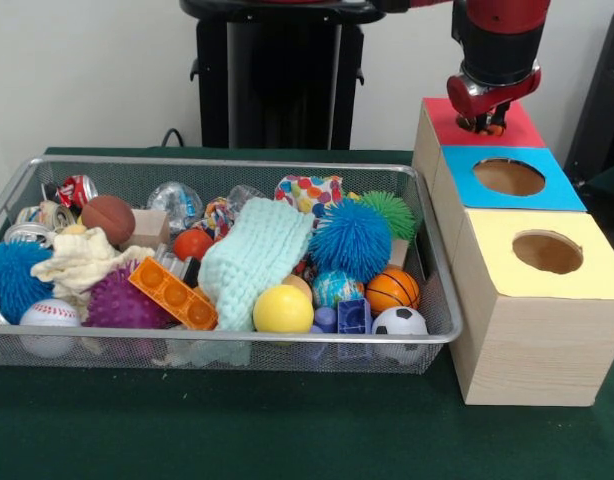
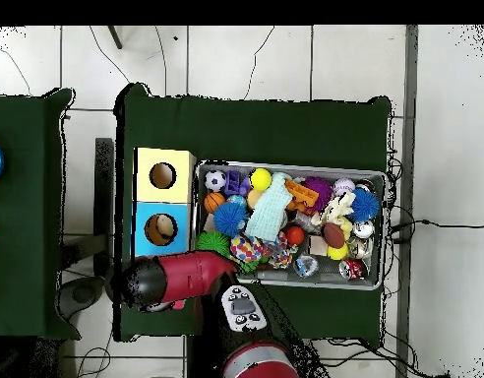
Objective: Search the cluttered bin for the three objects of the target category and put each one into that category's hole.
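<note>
The wire bin (image 1: 287, 343) holds the things to be searched, and it lies on the green table (image 1: 237, 430) with three boxes standing just beside its right end. I cannot say which category is wanted, but the gripper (image 1: 484, 122) hangs directly over the hole of the red box (image 1: 439, 115), the farthest of the three, so I think this is the hole in use. Whether the hand is open, closed or carrying something I cannot tell, because its tip is dark and sits against the hole. In the bin many balls remain. The yellow ball (image 1: 283, 309) and the small basketball (image 1: 392, 290) lie near the front right corner; they look light and smooth, so they may roll away, and I would take them across the middle. The blue spiky ball (image 1: 350, 238) looks soft and should give under pressure. The mint cloth (image 1: 252, 260) is limp and covers part of the pile.
</note>
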Robot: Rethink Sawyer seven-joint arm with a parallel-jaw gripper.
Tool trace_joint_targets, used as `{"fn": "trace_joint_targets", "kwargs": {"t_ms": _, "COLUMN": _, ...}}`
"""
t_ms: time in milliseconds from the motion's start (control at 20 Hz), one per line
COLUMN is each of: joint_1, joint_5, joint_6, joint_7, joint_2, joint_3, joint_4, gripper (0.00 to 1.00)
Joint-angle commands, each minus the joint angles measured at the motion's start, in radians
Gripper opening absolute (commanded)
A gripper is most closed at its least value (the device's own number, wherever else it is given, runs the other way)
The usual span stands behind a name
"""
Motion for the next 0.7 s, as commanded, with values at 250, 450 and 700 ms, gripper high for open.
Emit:
{"fn": "trace_joint_targets", "kwargs": {"t_ms": 250, "joint_1": -0.006, "joint_5": -0.029, "joint_6": -0.241, "joint_7": 0.148, "joint_2": 0.119, "joint_3": 0.028, "joint_4": -0.056, "gripper": 0.0}}
{"fn": "trace_joint_targets", "kwargs": {"t_ms": 450, "joint_1": 0.012, "joint_5": -0.026, "joint_6": -0.279, "joint_7": 0.172, "joint_2": 0.113, "joint_3": 0.0, "joint_4": -0.048, "gripper": 0.0}}
{"fn": "trace_joint_targets", "kwargs": {"t_ms": 700, "joint_1": 0.051, "joint_5": 0.01, "joint_6": -0.303, "joint_7": 0.22, "joint_2": 0.161, "joint_3": -0.04, "joint_4": -0.088, "gripper": 0.0}}
